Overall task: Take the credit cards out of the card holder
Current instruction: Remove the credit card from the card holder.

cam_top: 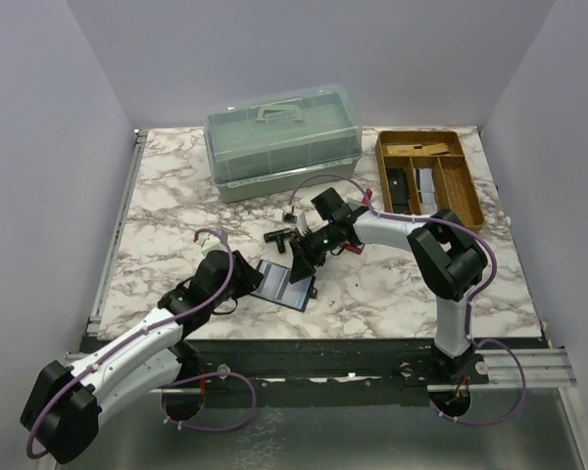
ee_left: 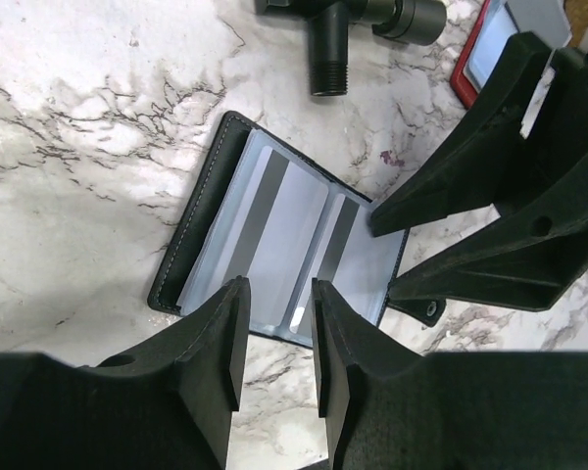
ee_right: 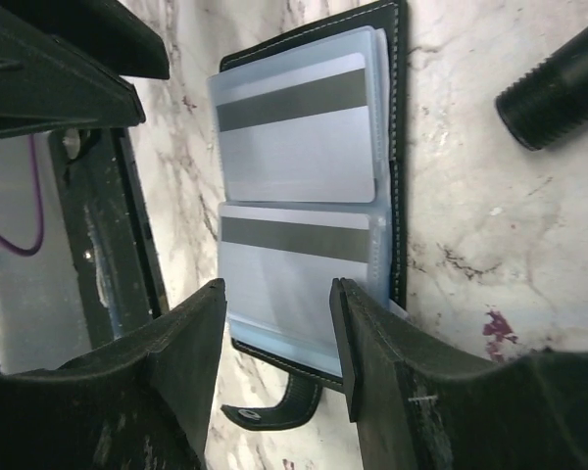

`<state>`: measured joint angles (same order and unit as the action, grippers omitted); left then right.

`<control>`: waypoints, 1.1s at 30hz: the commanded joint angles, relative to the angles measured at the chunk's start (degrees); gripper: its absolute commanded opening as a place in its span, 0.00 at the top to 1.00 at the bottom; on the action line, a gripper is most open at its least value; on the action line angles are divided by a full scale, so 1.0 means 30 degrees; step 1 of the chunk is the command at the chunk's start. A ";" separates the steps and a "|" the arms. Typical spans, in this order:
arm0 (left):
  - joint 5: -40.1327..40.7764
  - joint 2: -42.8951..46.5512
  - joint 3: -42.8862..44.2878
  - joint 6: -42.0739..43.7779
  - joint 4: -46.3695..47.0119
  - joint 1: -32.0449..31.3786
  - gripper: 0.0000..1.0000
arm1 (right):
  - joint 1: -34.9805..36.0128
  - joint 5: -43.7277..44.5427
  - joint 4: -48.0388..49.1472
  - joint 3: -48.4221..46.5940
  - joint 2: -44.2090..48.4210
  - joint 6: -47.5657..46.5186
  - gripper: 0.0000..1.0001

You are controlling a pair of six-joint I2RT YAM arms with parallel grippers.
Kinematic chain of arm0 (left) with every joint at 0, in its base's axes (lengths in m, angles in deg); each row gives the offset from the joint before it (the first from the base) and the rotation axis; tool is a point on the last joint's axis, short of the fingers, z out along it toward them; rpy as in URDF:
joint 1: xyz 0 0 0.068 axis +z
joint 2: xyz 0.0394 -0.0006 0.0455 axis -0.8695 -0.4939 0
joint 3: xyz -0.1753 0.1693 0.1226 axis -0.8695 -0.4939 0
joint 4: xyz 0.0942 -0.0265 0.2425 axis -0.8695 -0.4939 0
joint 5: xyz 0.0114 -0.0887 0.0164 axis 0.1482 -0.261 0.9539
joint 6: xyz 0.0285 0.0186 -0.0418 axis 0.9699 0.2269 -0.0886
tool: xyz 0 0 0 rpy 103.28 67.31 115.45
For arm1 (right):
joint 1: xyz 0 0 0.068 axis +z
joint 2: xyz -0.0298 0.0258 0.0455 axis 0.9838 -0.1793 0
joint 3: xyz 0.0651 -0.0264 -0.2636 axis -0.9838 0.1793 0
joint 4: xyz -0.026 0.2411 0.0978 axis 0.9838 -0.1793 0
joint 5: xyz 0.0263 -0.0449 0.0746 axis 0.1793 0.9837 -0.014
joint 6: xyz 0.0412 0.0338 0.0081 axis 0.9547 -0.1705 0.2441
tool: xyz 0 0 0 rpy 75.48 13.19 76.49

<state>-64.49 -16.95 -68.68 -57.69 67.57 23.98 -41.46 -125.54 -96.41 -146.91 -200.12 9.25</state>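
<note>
Credit cards, two showing, sit sleeved in the open card holder at mid-worktop, none yet out, as the left end effector at its left edge and the right end effector over one card both hover, jaws apart and empty.

You will find no readable text, brand or number in any view. The credit cards in the card holder show you only blank silvery faces and dark stripes.
</note>
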 commanded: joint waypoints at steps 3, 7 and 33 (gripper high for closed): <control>-0.1200 -0.2811 -0.0282 0.1650 0.3067 0.0151 0.63 | 0.0013 0.4793 -0.1956 0.0024 -0.0457 -0.1981 0.45; -0.0577 -0.4756 -0.0174 0.2219 0.3888 0.0246 0.56 | -0.0024 0.5433 -0.2324 0.0108 -0.0552 -0.2421 0.45; -0.2443 -0.5641 -0.0490 0.1331 0.3274 0.1628 0.29 | -0.0596 0.2171 -0.3071 -0.0042 0.1299 -0.3694 0.43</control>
<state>-64.97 -32.40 -67.92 -51.74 75.13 27.17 -42.68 -117.08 -102.96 -148.06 -198.68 -0.11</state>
